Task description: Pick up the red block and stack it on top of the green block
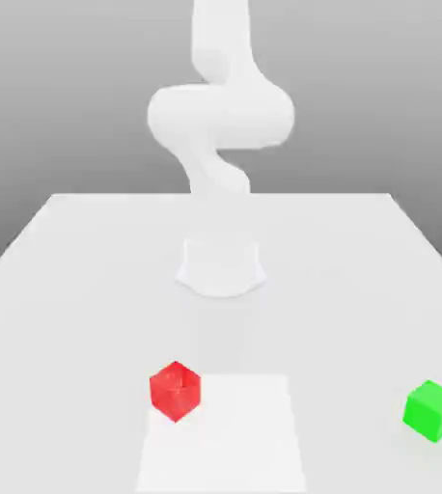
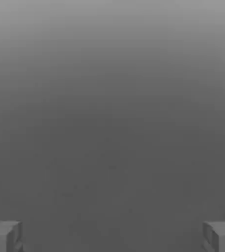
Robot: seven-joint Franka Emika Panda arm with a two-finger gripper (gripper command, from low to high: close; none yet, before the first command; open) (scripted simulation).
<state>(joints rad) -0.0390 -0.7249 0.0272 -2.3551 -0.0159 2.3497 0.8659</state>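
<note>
The red block (image 1: 175, 391) is a small matte cube on the white table (image 1: 80, 289), toward the front and a little to the exterior view's left of centre. The green block (image 1: 431, 410) is a cube of the same size at the front, far to the exterior view's right, well apart from the red one. In the hand view my gripper (image 2: 112, 237) is open: its two grey fingertips (image 2: 6, 236) stand wide apart with nothing between them, and only plain grey background lies beyond.
The white arm (image 1: 221, 111) rises from its round base (image 1: 221, 265) at the table's middle, behind both blocks. A brighter square patch (image 1: 234, 434) marks the table just right of the red block in the exterior view.
</note>
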